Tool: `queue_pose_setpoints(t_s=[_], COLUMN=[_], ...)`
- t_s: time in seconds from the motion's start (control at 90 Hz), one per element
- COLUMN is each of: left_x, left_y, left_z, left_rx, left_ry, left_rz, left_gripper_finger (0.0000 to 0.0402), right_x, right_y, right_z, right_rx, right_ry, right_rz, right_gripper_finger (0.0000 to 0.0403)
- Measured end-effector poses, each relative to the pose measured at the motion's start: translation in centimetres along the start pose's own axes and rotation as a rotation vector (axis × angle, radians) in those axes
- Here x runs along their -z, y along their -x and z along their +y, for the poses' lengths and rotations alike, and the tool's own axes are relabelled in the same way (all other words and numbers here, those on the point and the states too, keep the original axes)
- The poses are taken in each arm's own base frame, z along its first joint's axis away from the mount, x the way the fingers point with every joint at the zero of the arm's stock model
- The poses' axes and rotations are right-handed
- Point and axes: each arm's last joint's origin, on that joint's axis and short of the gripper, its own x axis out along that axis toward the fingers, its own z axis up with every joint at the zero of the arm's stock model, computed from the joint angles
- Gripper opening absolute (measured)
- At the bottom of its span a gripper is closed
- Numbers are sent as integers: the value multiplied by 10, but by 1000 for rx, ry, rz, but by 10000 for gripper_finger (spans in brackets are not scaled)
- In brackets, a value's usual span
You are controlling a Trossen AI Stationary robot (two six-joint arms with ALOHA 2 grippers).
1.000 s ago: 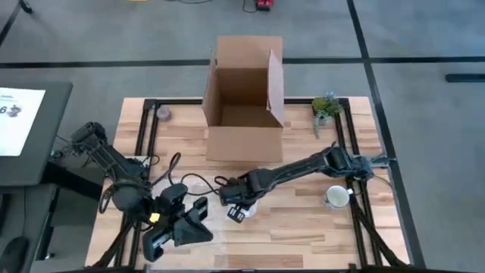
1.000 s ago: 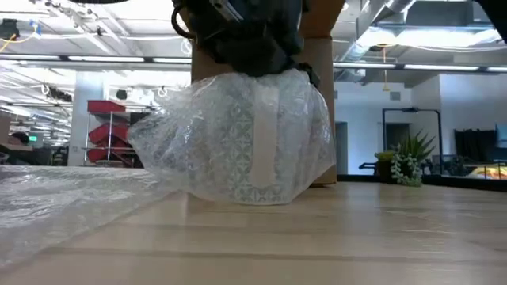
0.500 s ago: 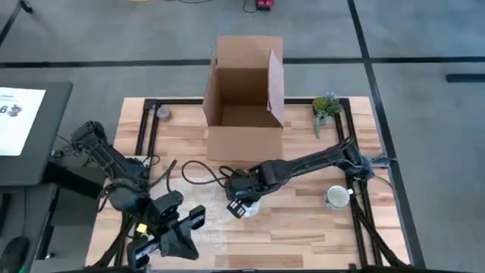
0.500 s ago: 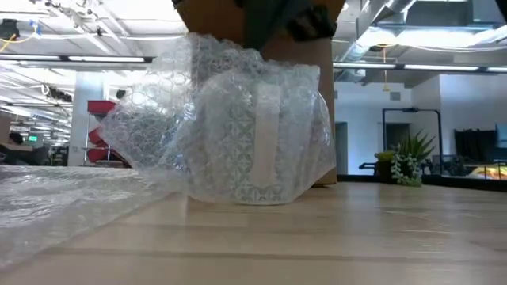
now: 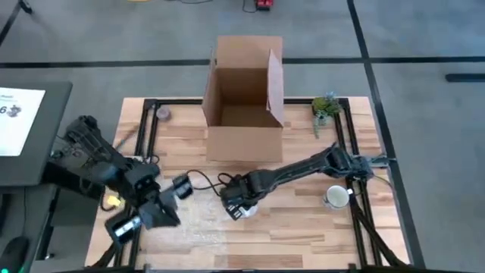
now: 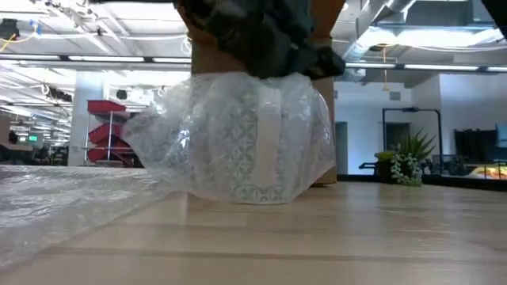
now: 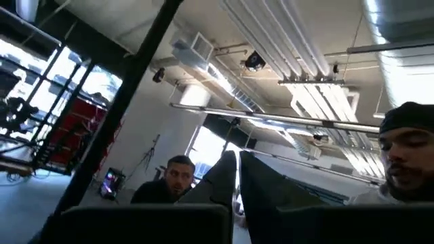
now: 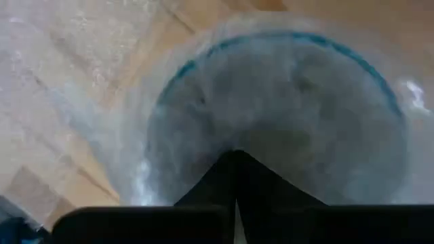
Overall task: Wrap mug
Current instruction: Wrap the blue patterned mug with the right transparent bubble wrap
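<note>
Open industrial lab hall: exposed ceiling ducts, strip lights, red racks, framed wooden bench.

Mug stands upright on wood table, near middle, w/ white body and teal pattern, handle facing low cam. Clear bubble wrap is bunched around it, covering sides and top. The wrap's loose end lies flat on table towards left arm's side.

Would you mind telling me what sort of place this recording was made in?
Probably a large open lab or workshop hall: exposed ceiling ducts and long light strips overhead, red racks in the background, and a wooden workbench standing on a taped grey floor.
</note>
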Motion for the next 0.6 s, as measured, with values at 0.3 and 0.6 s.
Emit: queue_pose_setpoints(t_s=[0.3, 0.6], left_x=[-29, -32], left_y=[16, 17], left_z=[-4, -5], left_rx=[-24, -16], left_ry=[-32, 102], left_rz=[-51, -68], left_gripper_finger=[0, 0], right_x=[1, -4], right_y=[14, 59], right_z=[-3, -15], right_rx=[-10, -94], right_ry=[27, 0], right_rz=[-14, -68], right_gripper_finger=[0, 0])
